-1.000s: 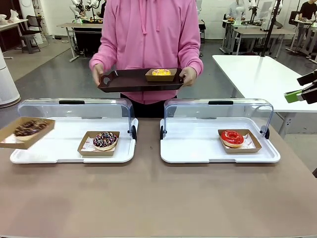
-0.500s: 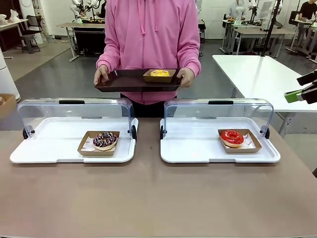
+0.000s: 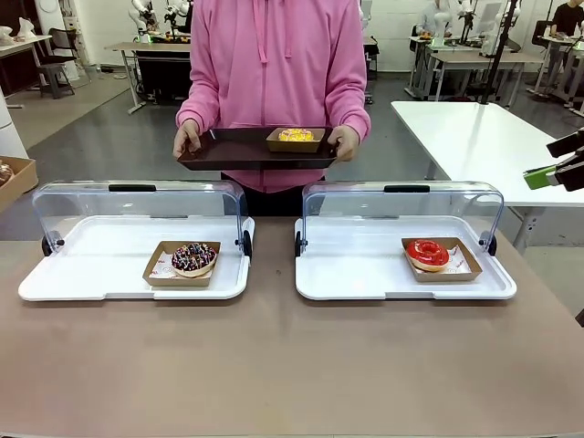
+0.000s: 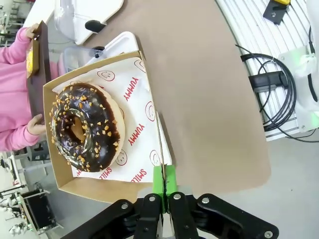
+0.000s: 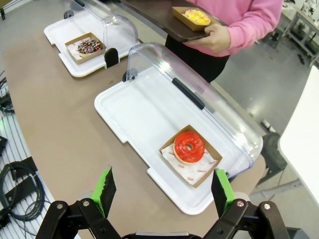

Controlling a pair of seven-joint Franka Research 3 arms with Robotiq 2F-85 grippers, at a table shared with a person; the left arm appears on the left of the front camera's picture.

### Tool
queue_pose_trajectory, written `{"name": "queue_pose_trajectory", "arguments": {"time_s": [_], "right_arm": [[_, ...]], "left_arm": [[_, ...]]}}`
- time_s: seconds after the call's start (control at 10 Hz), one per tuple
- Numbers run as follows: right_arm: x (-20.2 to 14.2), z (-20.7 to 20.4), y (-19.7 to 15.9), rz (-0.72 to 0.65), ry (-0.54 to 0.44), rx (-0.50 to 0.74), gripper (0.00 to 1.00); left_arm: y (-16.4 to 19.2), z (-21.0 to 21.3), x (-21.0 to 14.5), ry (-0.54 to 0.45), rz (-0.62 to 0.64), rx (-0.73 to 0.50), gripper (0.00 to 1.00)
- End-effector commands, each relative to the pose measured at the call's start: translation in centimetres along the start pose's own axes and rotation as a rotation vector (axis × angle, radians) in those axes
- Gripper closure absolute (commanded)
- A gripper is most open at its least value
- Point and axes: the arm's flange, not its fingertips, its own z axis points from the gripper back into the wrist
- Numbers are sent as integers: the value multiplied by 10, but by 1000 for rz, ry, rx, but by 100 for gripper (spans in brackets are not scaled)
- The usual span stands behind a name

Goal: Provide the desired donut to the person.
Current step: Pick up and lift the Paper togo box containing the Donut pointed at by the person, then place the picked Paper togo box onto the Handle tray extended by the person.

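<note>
My left gripper is shut on the rim of a cardboard tray that carries a chocolate donut with nut bits. In the front view this tray hangs at the far left edge, above and beside the left case. The person in a pink hoodie stands across the table holding a dark serving tray with a yellow donut in its own cardboard tray. My right gripper stands open high to the right of the right case, at the right edge of the front view.
Two white display cases with raised clear lids sit on the brown table. The left case holds a sprinkled donut; the right case holds the red donut. A white table stands at the back right.
The chocolate donut's tray has gone left and upward out of the left case to the picture's edge. The person's serving tray shifted slightly. The right gripper has stayed put.
</note>
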Motion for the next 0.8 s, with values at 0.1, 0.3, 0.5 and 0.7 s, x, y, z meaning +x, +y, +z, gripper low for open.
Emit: {"name": "queue_pose_trajectory", "arguments": {"time_s": [0.1, 0.3, 0.5, 0.7], "right_arm": [[-1, 0, 1, -14, 25, -10, 0], [-1, 0, 1, -14, 25, -10, 0], [-1, 0, 1, -14, 25, -10, 0], [-1, 0, 1, -14, 25, -10, 0]], "left_arm": [[-4, 1, -3, 17, 12, 12, 100], [-4, 1, -3, 17, 12, 12, 100], [-4, 1, -3, 17, 12, 12, 100], [-4, 1, -3, 17, 12, 12, 100]]}}
